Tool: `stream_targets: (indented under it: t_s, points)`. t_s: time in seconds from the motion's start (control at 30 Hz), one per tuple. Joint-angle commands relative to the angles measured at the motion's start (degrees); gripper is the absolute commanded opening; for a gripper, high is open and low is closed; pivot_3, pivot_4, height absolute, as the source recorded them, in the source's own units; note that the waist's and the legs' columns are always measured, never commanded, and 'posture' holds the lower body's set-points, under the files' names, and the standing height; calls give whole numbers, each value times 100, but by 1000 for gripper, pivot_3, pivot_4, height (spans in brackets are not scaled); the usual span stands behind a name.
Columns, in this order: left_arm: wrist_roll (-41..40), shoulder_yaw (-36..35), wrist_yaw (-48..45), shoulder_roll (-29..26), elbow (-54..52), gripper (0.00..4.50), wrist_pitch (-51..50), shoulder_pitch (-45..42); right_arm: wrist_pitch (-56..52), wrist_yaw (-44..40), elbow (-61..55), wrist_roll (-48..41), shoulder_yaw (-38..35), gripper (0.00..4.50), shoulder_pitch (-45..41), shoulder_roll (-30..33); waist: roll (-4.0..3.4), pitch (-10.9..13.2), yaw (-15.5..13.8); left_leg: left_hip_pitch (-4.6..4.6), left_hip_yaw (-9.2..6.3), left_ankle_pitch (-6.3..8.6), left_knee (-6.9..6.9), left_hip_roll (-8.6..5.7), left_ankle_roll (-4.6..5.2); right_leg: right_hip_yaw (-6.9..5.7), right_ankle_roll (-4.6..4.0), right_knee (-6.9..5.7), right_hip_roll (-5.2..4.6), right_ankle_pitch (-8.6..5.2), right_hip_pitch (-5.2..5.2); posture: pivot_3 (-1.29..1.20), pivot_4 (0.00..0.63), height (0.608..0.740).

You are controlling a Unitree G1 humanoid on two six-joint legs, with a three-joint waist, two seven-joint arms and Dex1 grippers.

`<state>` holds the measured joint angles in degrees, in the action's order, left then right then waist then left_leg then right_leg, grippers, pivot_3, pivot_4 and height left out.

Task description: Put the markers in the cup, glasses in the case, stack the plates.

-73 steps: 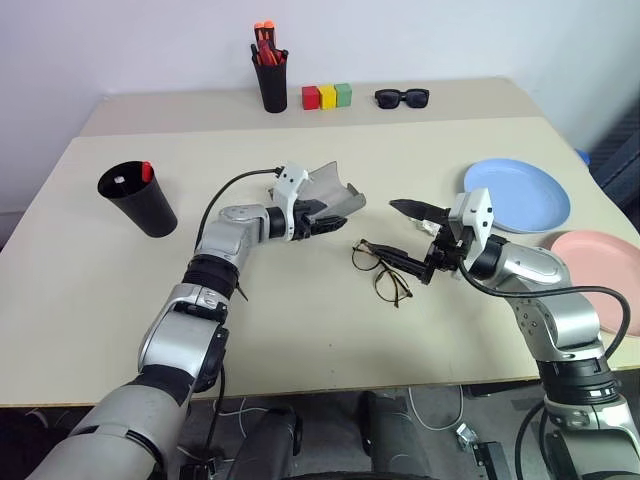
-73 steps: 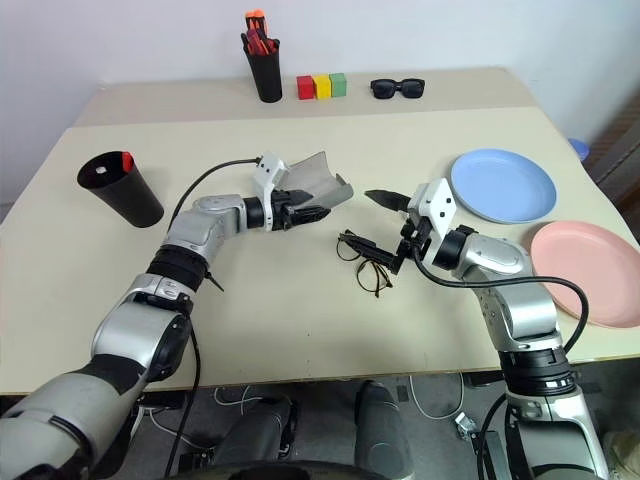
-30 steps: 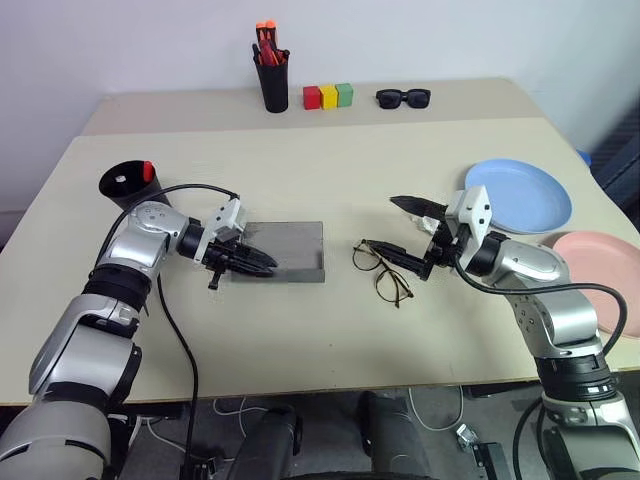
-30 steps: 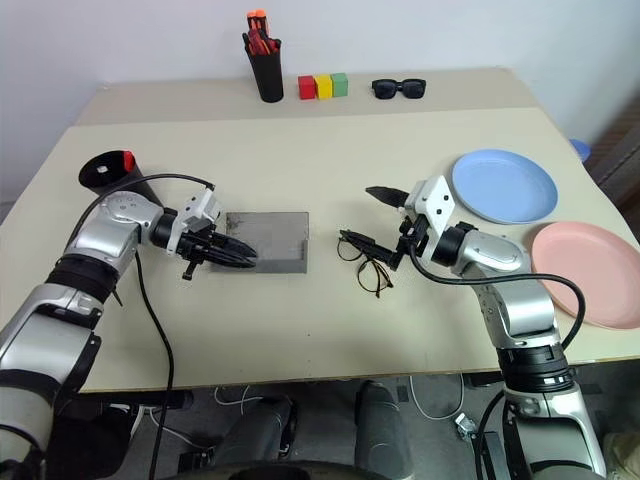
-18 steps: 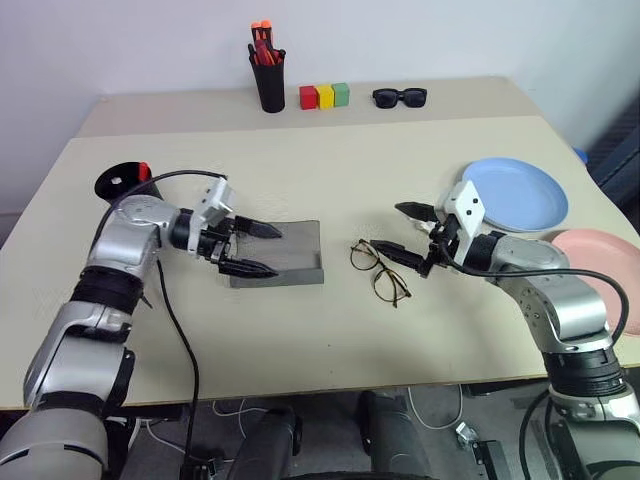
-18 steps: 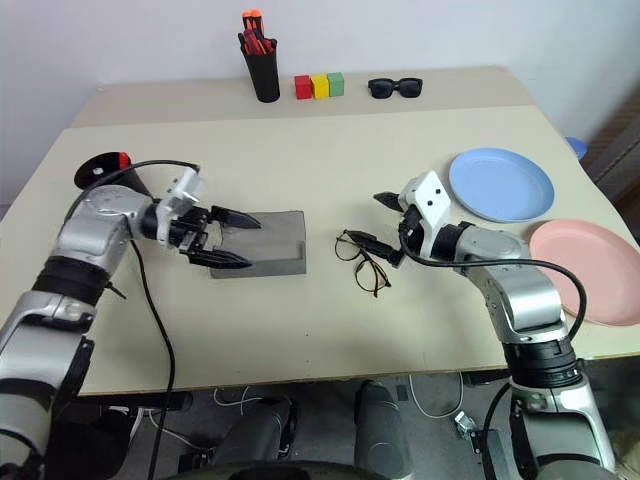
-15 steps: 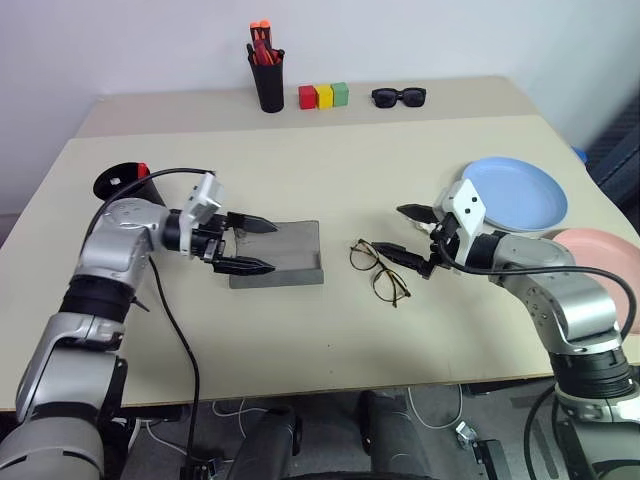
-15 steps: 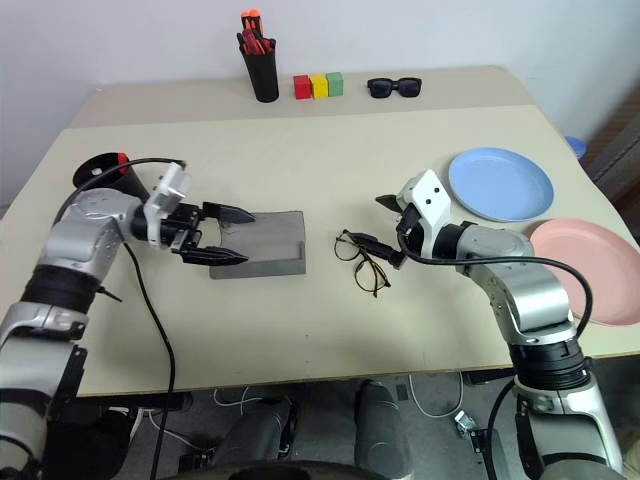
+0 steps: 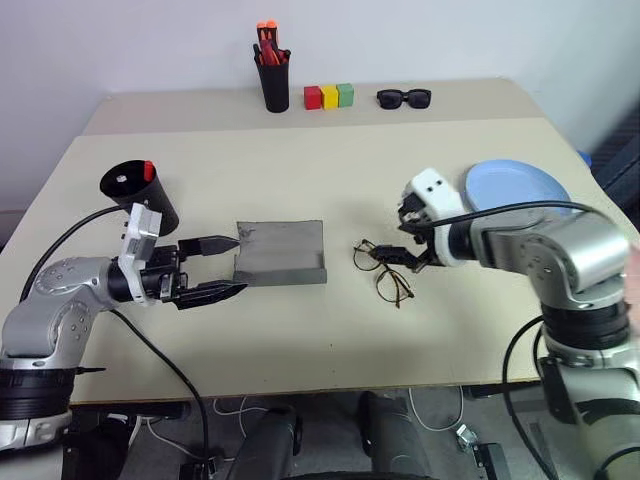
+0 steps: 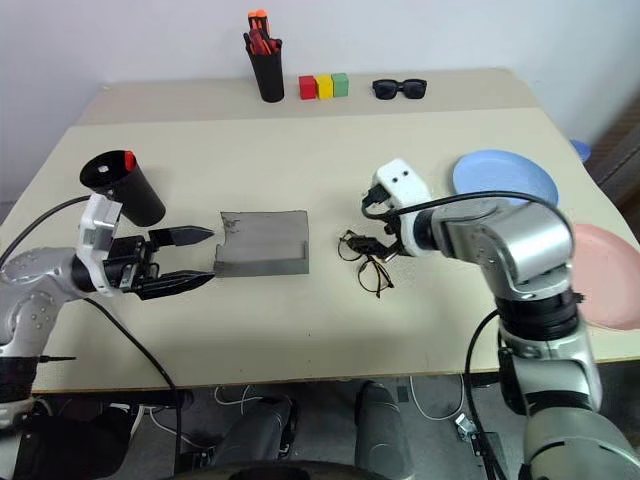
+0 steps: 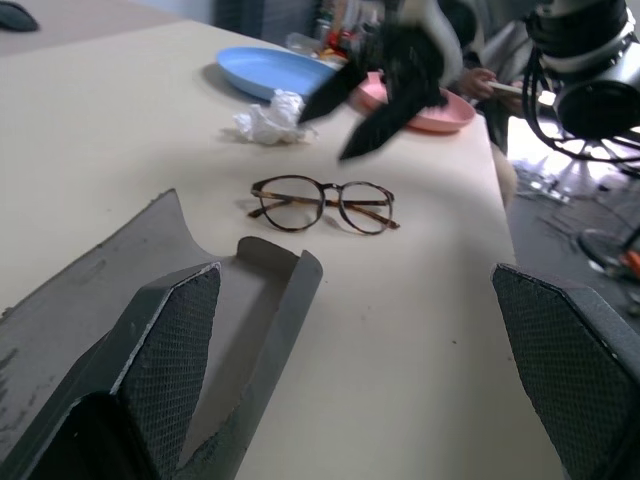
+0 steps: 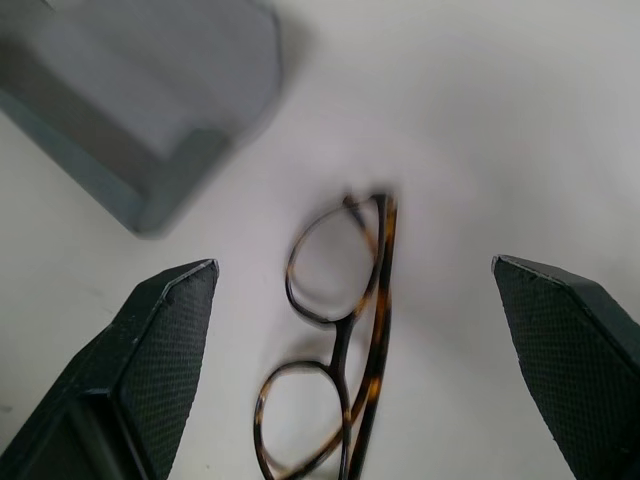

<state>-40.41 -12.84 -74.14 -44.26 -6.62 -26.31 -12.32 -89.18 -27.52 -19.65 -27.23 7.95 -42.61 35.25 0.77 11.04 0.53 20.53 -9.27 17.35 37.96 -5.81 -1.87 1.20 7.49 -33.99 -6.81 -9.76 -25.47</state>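
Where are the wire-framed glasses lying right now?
In the left eye view, the glasses lie on the table, right of the open case, under the right hand.

Open table between the case (image 9: 281, 253) and the glasses (image 9: 383, 268): a bare strip with nothing lying in it, and the near half of the table (image 9: 300, 340) at 6 o'clock is bare too. The left gripper (image 9: 224, 267), jaws wide, sits just off the case's 9 o'clock edge with the cup (image 9: 140, 197) behind it at 11 o'clock, so that side is crowded. The right gripper (image 9: 408, 250), jaws spread, hangs right over the glasses; at its 3 o'clock the blue plate (image 9: 520, 190) and pink plate (image 10: 610, 275) block the right edge, and the pen holder (image 9: 272, 75), blocks (image 9: 328, 96) and sunglasses (image 9: 403, 98) line the far side at 12 o'clock.
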Motion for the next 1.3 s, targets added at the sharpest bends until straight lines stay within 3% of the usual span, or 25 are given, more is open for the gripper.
stream_targets:
  t_s: [0.03, 0.2, 0.3, 0.47, 0.67, 0.8, 0.93, 1.1, 1.3]
  points:
    - [-193, -263, 245, 58, -409, 4424, -18, 152, -243, 217, -20, 73, 4, 4500, -31, -136, 0, 0, 8, 0, 1, 1, 0, 0, 0, 0, 0, -1, 0, 0, 0, 0, 150, 740]
    - [-307, -347, 417, 48, -663, 4424, -54, 364, -332, 484, 169, 67, -34, 4500, 2, -302, -3, 2, 20, -4, 4, 1, -1, 2, 1, 1, 0, -2, 2, 0, 0, 0, 150, 740]
    - [-344, -336, 497, 45, -736, 4500, -109, 368, -332, 595, 197, 34, -34, 3684, 50, -382, -3, 2, 20, -5, 5, 1, -1, 1, 1, 1, 0, -1, 3, 0, 1, 0, 150, 740]
    - [-436, -246, 702, 35, -879, 4500, -280, 165, -332, 672, 227, 21, 32, 1239, 73, -369, -3, 2, 19, -5, 6, 1, -1, 0, 1, 1, 0, -1, 3, 0, 1, 0, 150, 740]
    - [-533, -251, 788, 8, -950, 4500, -409, 69, -332, 640, 149, -24, 223, 1239, 105, -201, -3, 2, 20, -5, 6, 1, -1, 0, 1, 1, 0, -1, 3, 0, 2, 0, 150, 740]
    - [-505, -238, 783, 15, -930, 4500, -396, 53, -331, 621, 124, -11, 308, 9, 90, -200, -1, 0, 24, -6, 6, 1, -2, -3, 1, 0, 0, 0, 4, -1, 2, 0, 150, 740]
    - [-490, -278, 774, 13, -861, 4500, -376, 72, -269, 592, 134, 42, 306, 9, 20, -222, 2, -2, 23, -10, 7, 1, -2, -2, 1, 1, 0, 1, 6, -1, 6, 0, 150, 740]
    - [-386, -448, 809, -31, -694, 4500, -297, 266, 599, 507, 196, 171, 251, 9, -341, -342, -2, 1, 56, -9, 9, 1, -2, -2, 1, 1, 1, 1, 6, -1, 4, 0, 150, 740]
    - [-221, -913, 974, -105, -370, 4500, -39, 601, 1507, 528, 511, 146, -134, 9, -1024, -1225, -6, 3, 61, -10, 14, 1, -17, 21, 1, 1, -2, 2, 19, -1, -6, 0, 150, 740]
